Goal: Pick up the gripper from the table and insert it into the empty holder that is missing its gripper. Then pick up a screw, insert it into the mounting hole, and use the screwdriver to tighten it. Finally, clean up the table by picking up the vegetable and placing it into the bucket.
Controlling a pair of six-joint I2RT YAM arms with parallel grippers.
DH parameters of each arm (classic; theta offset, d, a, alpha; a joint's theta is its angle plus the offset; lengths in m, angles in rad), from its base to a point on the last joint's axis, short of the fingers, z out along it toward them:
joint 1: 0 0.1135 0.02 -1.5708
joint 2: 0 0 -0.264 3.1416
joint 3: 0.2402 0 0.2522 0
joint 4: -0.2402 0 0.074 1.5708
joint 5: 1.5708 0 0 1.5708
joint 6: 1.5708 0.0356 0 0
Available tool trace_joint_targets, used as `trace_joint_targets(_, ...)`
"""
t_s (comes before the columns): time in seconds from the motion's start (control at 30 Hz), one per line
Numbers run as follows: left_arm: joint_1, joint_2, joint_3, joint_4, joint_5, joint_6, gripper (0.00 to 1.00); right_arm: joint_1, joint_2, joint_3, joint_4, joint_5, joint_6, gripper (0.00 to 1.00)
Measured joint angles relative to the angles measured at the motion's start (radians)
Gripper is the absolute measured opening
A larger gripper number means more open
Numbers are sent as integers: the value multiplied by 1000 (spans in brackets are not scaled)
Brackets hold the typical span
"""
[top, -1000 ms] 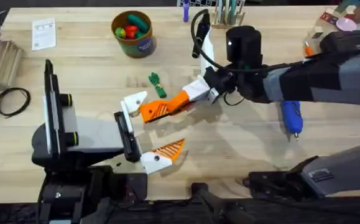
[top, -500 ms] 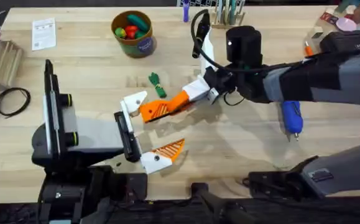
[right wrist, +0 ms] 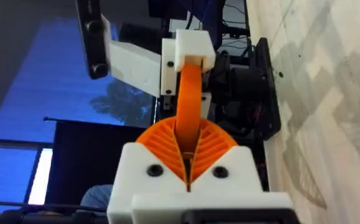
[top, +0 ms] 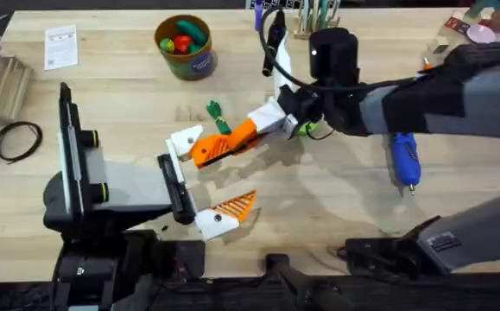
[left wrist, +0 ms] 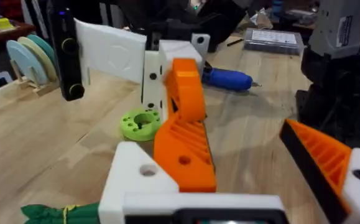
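Overhead: the right gripper (top: 248,130) is pinched shut on the orange gripper (top: 219,145), carrying it across the middle toward the left arm. The piece's long axis slants from the right arm's jaws down toward the white holder (top: 186,138), its ribbed end just beside or touching that block; I can't tell if it's seated. The left gripper (top: 199,183) sits wide apart with nothing between, one side already wearing its orange pad (top: 235,206). The green vegetable (top: 219,116) lies just behind the action, the bucket (top: 186,45) well apart at the back with toy veggies inside, and the blue screwdriver (top: 404,161) lies under the right arm.

Left wrist: the orange piece (left wrist: 186,130) stands tall against the holder block (left wrist: 143,173), hole showing at its base.

Right wrist: the pads clamp the piece (right wrist: 189,106) edge-on, pointing straight ahead.
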Motion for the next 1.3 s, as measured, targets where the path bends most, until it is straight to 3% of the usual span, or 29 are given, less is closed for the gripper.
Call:
trace_joint_targets(0.27,2,0,0,1,-16,-2,987,25,90,81,27,1,4,8)
trace_joint_targets(1.3,6,0,-1,5,-37,-5,985,43,112,124,33,53,59,8)
